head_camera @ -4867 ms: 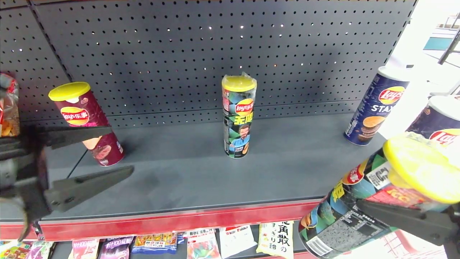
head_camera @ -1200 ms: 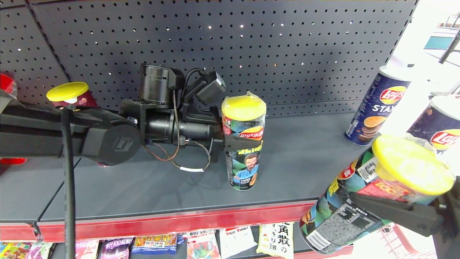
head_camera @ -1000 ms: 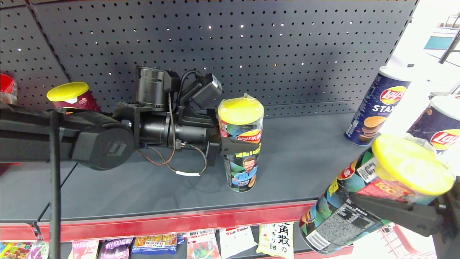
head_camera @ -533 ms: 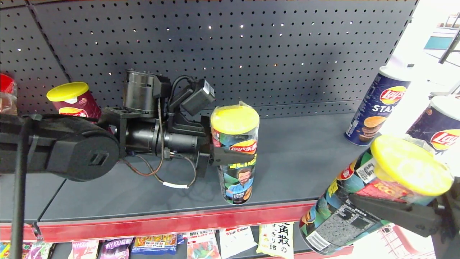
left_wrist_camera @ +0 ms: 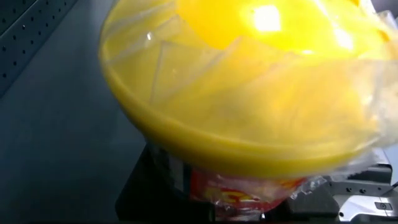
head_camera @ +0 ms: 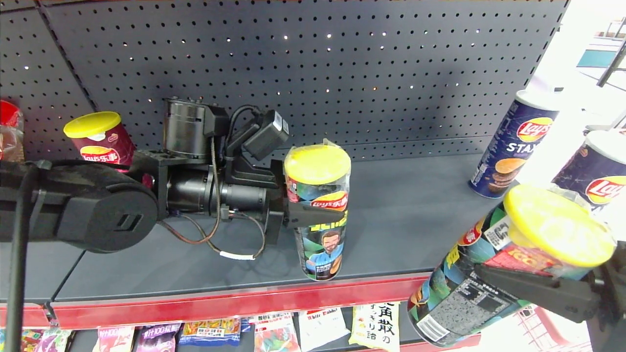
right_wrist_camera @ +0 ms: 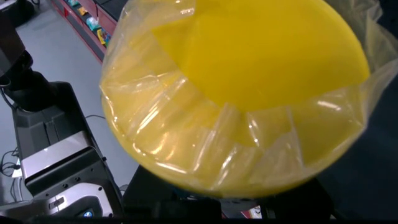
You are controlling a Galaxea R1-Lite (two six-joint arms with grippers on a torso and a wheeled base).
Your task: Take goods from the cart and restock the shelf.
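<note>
Nearest the camera, at the lower right and in front of the shelf's edge, a tilted cylindrical chip can with a multicoloured wrapper (head_camera: 455,303) is gripped around its upper body by the right gripper (head_camera: 494,276), whose black fingers are closed against it. Its yellow plastic lid (right_wrist_camera: 249,93) is covered by clear film and is leaned toward the robot.

Farther in, close to the red front strip of the grey metal shelf (head_camera: 415,220), a second can of the same kind (head_camera: 323,249) is stood upright on its base. It is clasped just below its yellow lid (left_wrist_camera: 249,81) by the left gripper (head_camera: 318,208), with one finger laid across the front of the wrapper. A cartoon figure in a blue shirt is printed on its lower half.

Five cans are counted: two multicoloured with yellow lids, one maroon with a yellow lid (head_camera: 100,142) at the far left, and two dark blue with white lids (head_camera: 513,146) (head_camera: 596,168) at the far right. Several snack packets (head_camera: 274,332) are seen on the shelf below. A grey perforated back panel (head_camera: 342,73) is seen behind everything.
</note>
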